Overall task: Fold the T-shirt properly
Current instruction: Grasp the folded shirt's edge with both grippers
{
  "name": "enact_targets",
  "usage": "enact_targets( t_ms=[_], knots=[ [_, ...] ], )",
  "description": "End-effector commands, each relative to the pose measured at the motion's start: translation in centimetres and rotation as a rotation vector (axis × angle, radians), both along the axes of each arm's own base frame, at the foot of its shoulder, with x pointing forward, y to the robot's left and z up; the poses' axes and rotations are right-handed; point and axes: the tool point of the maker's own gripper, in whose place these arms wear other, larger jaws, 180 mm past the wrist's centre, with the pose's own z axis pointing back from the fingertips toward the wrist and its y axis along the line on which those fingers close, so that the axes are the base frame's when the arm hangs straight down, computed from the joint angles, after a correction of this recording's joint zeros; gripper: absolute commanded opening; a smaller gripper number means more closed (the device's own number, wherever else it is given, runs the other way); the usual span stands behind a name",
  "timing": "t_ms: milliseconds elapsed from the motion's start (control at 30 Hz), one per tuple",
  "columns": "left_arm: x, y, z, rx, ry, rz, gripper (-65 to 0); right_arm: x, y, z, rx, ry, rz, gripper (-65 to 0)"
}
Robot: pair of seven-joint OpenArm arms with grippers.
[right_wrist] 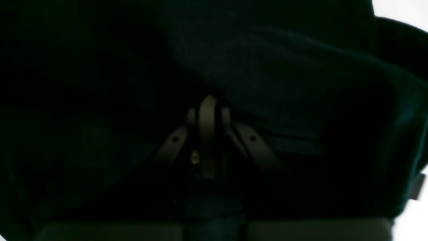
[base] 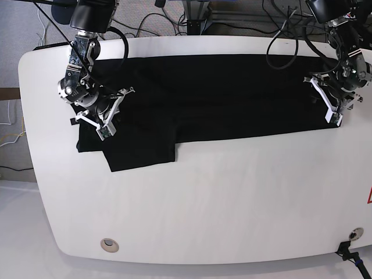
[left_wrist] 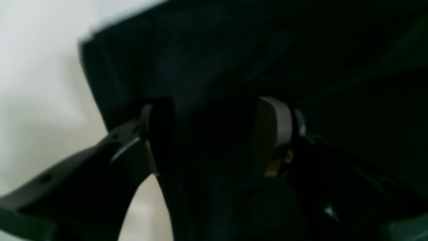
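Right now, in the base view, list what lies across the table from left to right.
Bare table edge → right gripper, shut, over the shirt's sleeve end → black T-shirt spread across the middle → left gripper, jaws apart, at the shirt's far end.

table: white, rounded corners | floor: grey, seen around it | cables: tangled behind far edge
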Motion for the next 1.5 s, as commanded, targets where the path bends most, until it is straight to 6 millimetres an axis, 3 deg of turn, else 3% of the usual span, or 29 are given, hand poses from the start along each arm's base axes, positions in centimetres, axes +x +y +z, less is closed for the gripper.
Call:
enact_targets(
  t_ms=[0,167,267,400,567,700,867,1000,1200,1300,1467],
  knots=[
    [0.4,0.7,-0.1,0.000,-0.014,0.007,-29.2,1.1,-1.3,2.2,-0.069,-0.053,-0.006,-59.1],
    [0.0,0.6,-1.5,-0.039,-0.009,0.020,-29.2,3.8,-1.1,7.8,-0.125,-0.189,-0.002,-38.6],
    [0.1,0.5,-1.4,-0.037,-0.013,0.017,-29.2,6.0,-1.5,10.1,-0.144,-0.235,-0.013,-27.9],
    [0.2,0.5,-1.3,-0.035,-0.015,0.016,-29.2,9.4,-1.5,8.8,-0.080,-0.185,-0.026,-17.7],
    [0.2,0.7,-1.2,-0.035,-0.017,0.018,-29.2,13.2,-2.7,6.2,0.066,-0.150,-0.079,-18.0],
    [0.2,0.7,-1.2,-0.035,-0.017,0.020,-29.2,14.8,-4.3,5.1,0.134,-0.139,-0.118,-18.0],
    [0.2,0.7,-1.2,-0.035,-0.017,0.020,-29.2,14.9,-5.8,3.7,0.178,-0.137,-0.155,-18.0],
    [0.2,0.7,-1.2,-0.034,-0.018,0.018,-29.2,13.8,-6.0,1.9,0.199,-0.102,-0.171,-18.0],
    [0.4,0.6,-0.8,-0.028,-0.028,0.010,-29.2,12.9,-3.1,0.5,0.232,-0.080,-0.146,-18.4],
    [0.4,0.6,-0.8,-0.028,-0.028,0.010,-29.2,13.0,-1.7,0.5,0.249,-0.081,-0.132,-25.8],
    [0.4,0.6,-0.8,-0.028,-0.028,0.010,-29.2,13.1,-1.4,0.5,0.254,-0.082,-0.131,-50.3]
  ],
)
